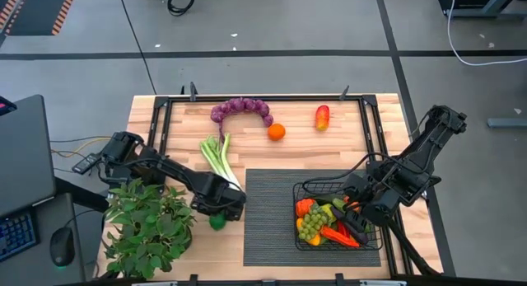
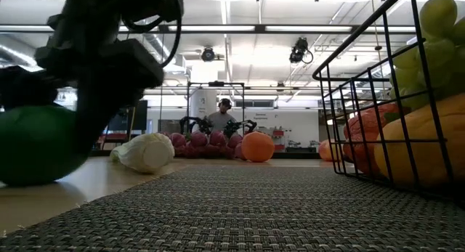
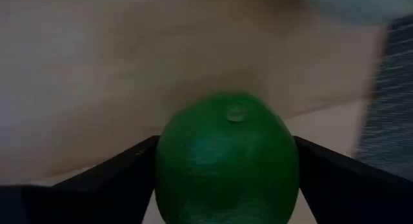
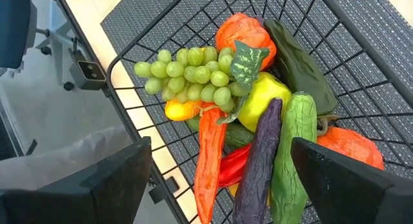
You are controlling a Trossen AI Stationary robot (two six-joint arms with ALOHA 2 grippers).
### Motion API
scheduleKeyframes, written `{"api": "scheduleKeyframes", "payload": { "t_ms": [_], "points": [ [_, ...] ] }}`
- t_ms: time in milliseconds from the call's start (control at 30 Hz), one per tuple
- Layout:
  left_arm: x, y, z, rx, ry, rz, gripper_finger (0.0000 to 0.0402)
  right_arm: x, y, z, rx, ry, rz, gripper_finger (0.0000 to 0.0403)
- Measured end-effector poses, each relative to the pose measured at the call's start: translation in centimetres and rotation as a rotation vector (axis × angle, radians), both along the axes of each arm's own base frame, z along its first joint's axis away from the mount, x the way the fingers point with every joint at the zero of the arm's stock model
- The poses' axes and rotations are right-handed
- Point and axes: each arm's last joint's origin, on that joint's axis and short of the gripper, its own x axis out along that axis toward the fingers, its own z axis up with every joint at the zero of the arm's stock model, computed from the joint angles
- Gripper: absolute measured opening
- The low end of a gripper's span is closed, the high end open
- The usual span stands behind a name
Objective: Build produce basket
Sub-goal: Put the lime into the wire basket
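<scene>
1. High view: the left gripper [image 1: 217,210] is low over the wooden table [image 1: 362,138], just beside the dark ribbed mat [image 1: 268,220], with a green lime [image 1: 217,222] under its tip. The black wire basket [image 1: 306,189] sits on the mat's right part, already piled with produce. A string of purple onions, an orange [image 1: 276,132], a red-and-yellow pepper [image 1: 322,116] and a leek [image 1: 217,154] lie loose on the wood. The right gripper [image 1: 356,205] hovers over the basket.
2. Low view: the lime [image 2: 33,143] rests on the table beneath the left arm.
3. Left wrist view: the lime [image 3: 227,161] sits between the two fingers [image 3: 110,172], which flank it; whether they press it I cannot tell. It looks hard, smooth, light and likely to roll, so gripping across its widest part seems best.
4. Right wrist view: the fingers [image 4: 97,179] are spread wide and empty above green grapes [image 4: 187,72], a carrot [image 4: 208,156], an eggplant [image 4: 259,156] and a cucumber [image 4: 292,146].
</scene>
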Motion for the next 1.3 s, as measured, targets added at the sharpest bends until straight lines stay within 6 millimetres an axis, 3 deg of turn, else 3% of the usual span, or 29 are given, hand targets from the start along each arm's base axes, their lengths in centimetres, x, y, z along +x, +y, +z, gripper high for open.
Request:
{"api": "scheduleKeyframes", "payload": {
  "t_ms": [267,400,567,800,967,1133,1300],
  "points": [
    [1.3,-0.3,0.3,-0.053,-0.135,-0.012,0.0254,0.0,0.0,0.0,-0.002,-0.003,-0.009,0.0373],
    [2.2,-0.1,1.4,-0.070,-0.203,-0.035,0.0250,0.0,0.0,0.0,-0.002,-0.002,-0.010,0.0373],
    [4.8,0.5,5.5,-0.041,-0.395,-0.086,0.0250,0.1,-0.1,0.0,0.007,-0.017,-0.059,0.0372],
    [8.3,2.0,12.4,0.120,-0.744,-0.145,0.0269,0.9,0.3,1.1,0.115,-0.188,-0.197,0.0372],
    [10.4,3.7,16.1,0.193,-1.054,-0.171,0.0264,0.6,0.7,1.1,0.232,-0.135,-0.301,0.0372],
    [11.8,5.6,16.4,0.204,-1.168,-0.103,0.0268,0.2,1.3,1.3,0.334,-0.118,-0.406,0.0372],
    [13.4,5.5,15.5,0.160,-1.242,-0.026,0.0273,-0.3,1.7,1.2,0.390,-0.083,-0.476,0.0372]
  ]
}}
